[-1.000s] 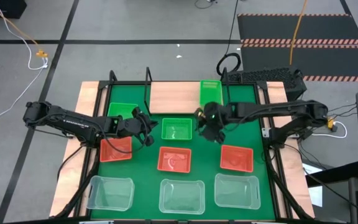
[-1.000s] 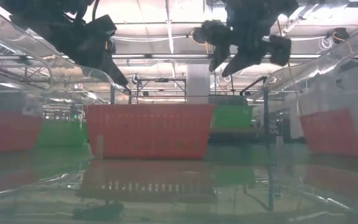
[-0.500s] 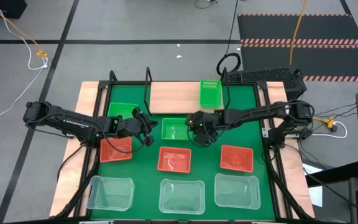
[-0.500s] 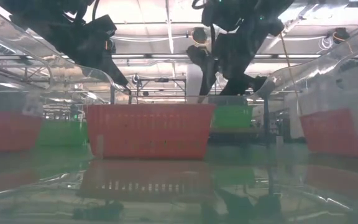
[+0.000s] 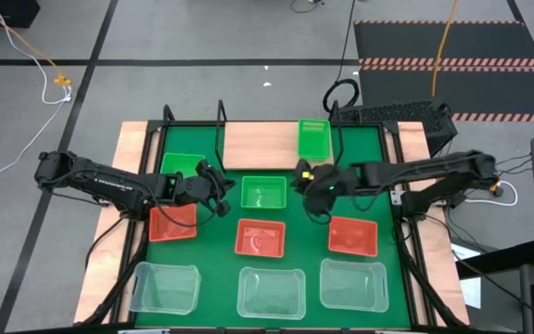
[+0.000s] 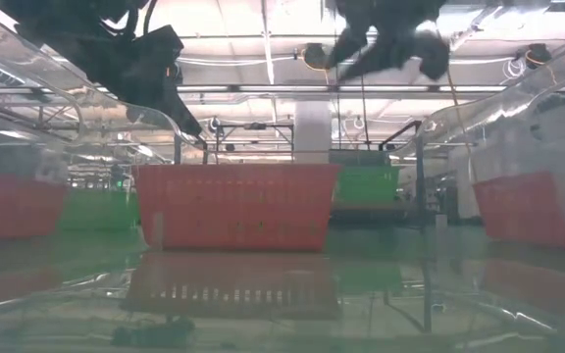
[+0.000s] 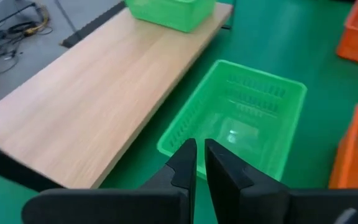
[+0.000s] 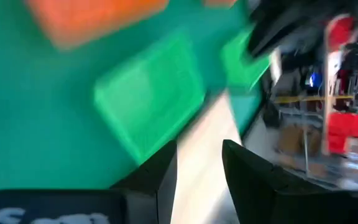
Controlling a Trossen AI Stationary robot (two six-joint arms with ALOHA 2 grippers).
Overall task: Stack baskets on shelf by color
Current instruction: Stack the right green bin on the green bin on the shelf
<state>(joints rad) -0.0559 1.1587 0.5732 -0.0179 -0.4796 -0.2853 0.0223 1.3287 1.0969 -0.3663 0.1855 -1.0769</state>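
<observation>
The shelf (image 5: 260,144) is a light-wood board at the table's far side, with one green basket (image 5: 314,137) standing on its right end. Two more green baskets (image 5: 264,193) (image 5: 183,167) sit on the green mat. So do three red-orange ones (image 5: 260,237) and three clear ones (image 5: 271,292). My left gripper (image 7: 201,163) hovers shut over the middle green basket's (image 7: 238,121) left rim, holding nothing. My right gripper (image 8: 199,155) is open and empty. It hangs high above the mat just right of that basket (image 5: 306,186).
Black frame posts (image 5: 168,116) rise at the shelf's far corners. The red-orange row runs across the middle of the mat (image 5: 309,250) and the clear row along its near edge. The bare middle of the shelf lies between the posts and the green basket.
My right gripper dipped toward the middle green basket's right rim. It then rose again and drew back toward the table's right, ending higher than before. No basket moved.
</observation>
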